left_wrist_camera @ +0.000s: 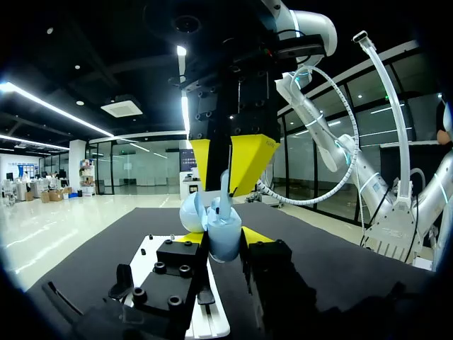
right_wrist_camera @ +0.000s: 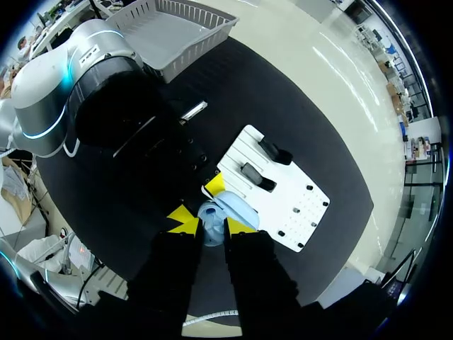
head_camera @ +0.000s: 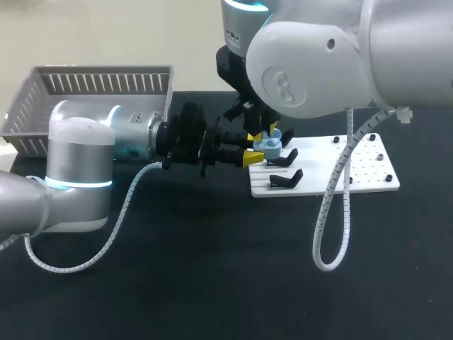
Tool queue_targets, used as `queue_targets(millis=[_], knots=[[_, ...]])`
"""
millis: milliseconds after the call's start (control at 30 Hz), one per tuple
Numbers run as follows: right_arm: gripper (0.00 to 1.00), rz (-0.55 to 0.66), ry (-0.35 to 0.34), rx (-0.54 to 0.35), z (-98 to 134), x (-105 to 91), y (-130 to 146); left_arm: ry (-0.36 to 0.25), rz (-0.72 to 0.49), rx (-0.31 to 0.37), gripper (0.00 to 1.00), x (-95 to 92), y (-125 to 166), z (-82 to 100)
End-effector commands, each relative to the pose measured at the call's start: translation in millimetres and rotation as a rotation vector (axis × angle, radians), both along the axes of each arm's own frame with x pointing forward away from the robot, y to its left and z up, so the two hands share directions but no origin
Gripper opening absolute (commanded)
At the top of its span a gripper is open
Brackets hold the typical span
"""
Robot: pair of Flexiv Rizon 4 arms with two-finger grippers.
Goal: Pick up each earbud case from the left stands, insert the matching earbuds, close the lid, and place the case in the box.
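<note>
L claw [left_wrist_camera: 221, 239] is clenched on the pale-blue case [left_wrist_camera: 225, 230], one pad at each side. It holds the case in the air w/ the lid [left_wrist_camera: 191, 210] open and leaning to one side. Directly above hangs R claw [left_wrist_camera: 224, 177], pointing down into the open case. A thin pale-blue piece [left_wrist_camera: 224, 193], prob. an earbud, stands btw it and the case, but whether R claw grips it or not cannot be told.

Judgement: the step in hand is inserting the earbud. To do it well, L arm should hold the case steady and level. R arm should press straight down w/o side push, since the case could twist in the grip. The bud should sit fully before the lid is shut.

Under and beyond both claws lies the white board [head_camera: 368, 166] w/ three black stands [head_camera: 287, 178]. Farthest, well behind L claw, the grey basket [head_camera: 99, 81] waits for the case.
</note>
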State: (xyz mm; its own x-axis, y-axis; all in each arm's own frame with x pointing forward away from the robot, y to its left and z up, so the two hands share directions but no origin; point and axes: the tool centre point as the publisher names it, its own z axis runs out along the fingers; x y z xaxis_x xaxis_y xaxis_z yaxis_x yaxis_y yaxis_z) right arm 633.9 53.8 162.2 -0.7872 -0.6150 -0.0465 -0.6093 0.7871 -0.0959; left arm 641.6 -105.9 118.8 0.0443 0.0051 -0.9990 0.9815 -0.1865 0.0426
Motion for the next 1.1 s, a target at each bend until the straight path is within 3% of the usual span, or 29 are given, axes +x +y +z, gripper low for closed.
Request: queue_targets(millis=[33, 900, 933, 1000, 1033, 1100], knots=[[0.00, -0.004, -0.002, 0.001, -3, 0.7, 1, -0.002, 0.004, -0.002, 0.00, -1.1, 0, -0.7], [0.00, -0.007, 0.005, -0.012, -13, 3.6, 3, -0.002, 0.004, -0.002, 0.00, -1.1, 0, -0.7], [0.15, -0.007, 0.005, -0.012, -12, 3.6, 2, -0.002, 0.004, -0.002, 0.00, -1.1, 0, -0.7], [0.87, -0.007, 0.003, -0.008, -8, 2.3, 2, -0.002, 0.004, -0.002, 0.00, -1.1, 0, -0.7], [1.00, -0.007, -0.002, -0.005, -6, 0.9, 2, -0.002, 0.004, -0.002, 0.00, -1.1, 0, -0.7], [1.00, -0.008, -0.009, 0.013, 2, -3.6, 0, -0.002, 0.004, -0.002, 0.00, -1.1, 0, -0.7]])
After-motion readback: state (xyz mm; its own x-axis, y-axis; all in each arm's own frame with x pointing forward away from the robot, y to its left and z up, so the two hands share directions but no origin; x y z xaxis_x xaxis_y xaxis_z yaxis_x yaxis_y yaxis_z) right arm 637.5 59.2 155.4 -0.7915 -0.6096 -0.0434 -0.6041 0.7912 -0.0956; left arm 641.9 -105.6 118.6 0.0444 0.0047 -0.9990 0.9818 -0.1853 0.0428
